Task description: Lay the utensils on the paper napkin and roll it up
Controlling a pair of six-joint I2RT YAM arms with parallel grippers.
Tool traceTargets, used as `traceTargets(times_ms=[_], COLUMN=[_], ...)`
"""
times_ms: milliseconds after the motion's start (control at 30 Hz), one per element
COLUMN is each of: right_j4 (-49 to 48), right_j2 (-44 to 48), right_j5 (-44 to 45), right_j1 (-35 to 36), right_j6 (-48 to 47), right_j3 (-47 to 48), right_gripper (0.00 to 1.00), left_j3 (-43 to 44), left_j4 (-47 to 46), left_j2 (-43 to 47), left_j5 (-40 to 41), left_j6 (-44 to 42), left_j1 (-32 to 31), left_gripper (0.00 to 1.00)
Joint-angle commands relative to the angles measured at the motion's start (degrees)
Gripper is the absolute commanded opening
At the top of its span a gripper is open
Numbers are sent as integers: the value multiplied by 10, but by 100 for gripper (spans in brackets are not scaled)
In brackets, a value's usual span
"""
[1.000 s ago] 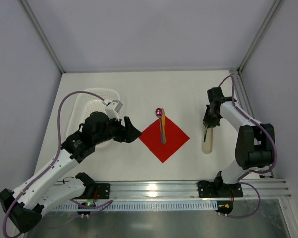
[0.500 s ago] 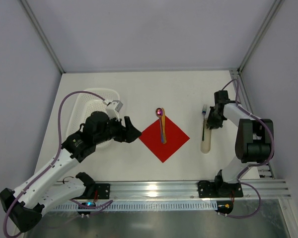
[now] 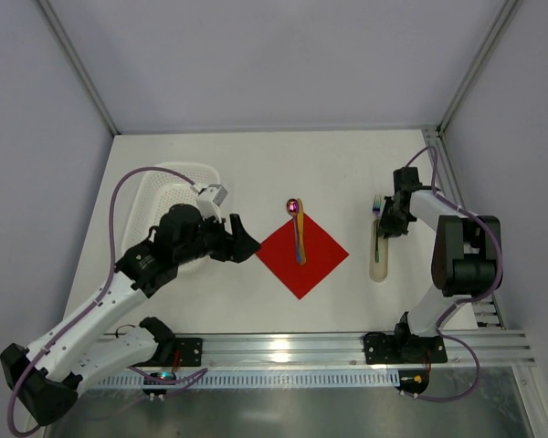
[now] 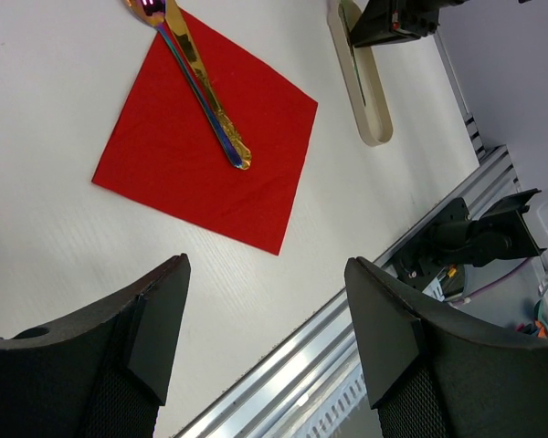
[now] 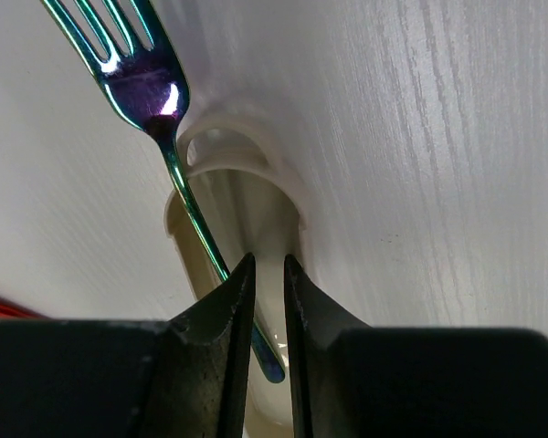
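Wide-spread left gripper [image 4: 265, 274] at the near left, nothing between its black fingers [image 4: 155, 338], raised over the white table [image 3: 256, 164] near the left corner of the red paper napkin [image 3: 303, 263]; over on the right, nearly closed right gripper [image 5: 267, 263], only a thin slit between its fingertips [image 5: 233, 301], low over the far part of the beige oblong tray [image 3: 381, 272]; impossible to tell whether pinching the handle of the iridescent fork [image 5: 146, 91] or merely poised above it.

Nearest of all, aluminium rail [image 3: 301, 347] along the table's front edge, both arm bases bolted to it; beyond that, the napkin flat on the table as a diamond, one corner toward the rail, roughly midway between the two arms; on it the iridescent spoon [image 3: 298, 239], blue-purple handle from about the napkin's centre to its far corner, pink-purple bowl just past that corner on the bare tabletop, and a separate gold knife alongside it.

To the right, well apart from the napkin, the tray lengthwise from near to far; in it the fork, slim handle end down inside the trough and visible through the slit between the fingertips, neck across the tray's far rim, blue-green tines out on the table beyond.

Farther back on the left, white perforated basket [image 3: 164, 187], partly hidden by the left arm, well apart from the napkin.
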State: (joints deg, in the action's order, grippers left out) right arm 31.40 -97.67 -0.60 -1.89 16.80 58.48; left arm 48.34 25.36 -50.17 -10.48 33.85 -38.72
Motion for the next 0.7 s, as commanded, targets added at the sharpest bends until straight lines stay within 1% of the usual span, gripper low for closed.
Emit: traceTargets(times_ms=[0, 200, 233, 267, 533, 667], right_j4=[17, 31, 24, 22, 1, 0], right_j2=[38, 79, 84, 85, 67, 43], right_j5=[22, 13, -8, -10, -38, -27], right_j1=[-2, -2, -2, -2, 0, 3], right_j6=[-4, -11, -13, -16, -29, -33], right_j3=[8, 13, 9, 8, 3, 2], right_gripper=[21, 22, 23, 24, 25, 25], left_j3=[9, 9, 8, 8, 12, 12], left_j4=[-9, -12, -14, -15, -13, -12], left_j2=[-4, -5, -5, -5, -7, -5], left_j5=[2, -2, -2, -2, -8, -6], left_j6=[-7, -7, -6, -5, -5, -8], left_j1=[0, 0, 0, 0, 0, 0], left_gripper=[73, 73, 73, 73, 73, 73])
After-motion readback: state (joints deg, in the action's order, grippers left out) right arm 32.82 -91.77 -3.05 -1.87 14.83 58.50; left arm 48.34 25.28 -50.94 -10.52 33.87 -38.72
